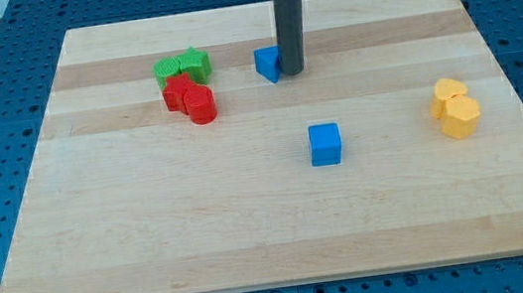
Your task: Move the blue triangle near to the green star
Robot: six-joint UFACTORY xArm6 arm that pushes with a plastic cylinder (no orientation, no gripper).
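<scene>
With my tip set down against the right-hand side of the blue triangle, the push I want is a plain one toward the view's left, where the green star sits near the top of the wooden board. I judge the line should run level, aimed a touch above the red blocks, which lie just below the star and would be knocked aside if I drift downward. I would keep contact on the middle of the triangle's side, since a wedge shape is likely to swing round if pressed near a corner, and I would stop short of the star so as not to shove it into the green block touching it on the left. There is no hand on this arm, only the dark rod, so nothing is open, closed or gripping; the rod merely bears against the piece. The triangle itself is a small, bright blue wedge with a paler upper face, standing in the upper middle of the board, a short way right of the star. The blue cube lower down and the yellow blocks far to the right are well clear of the path.
</scene>
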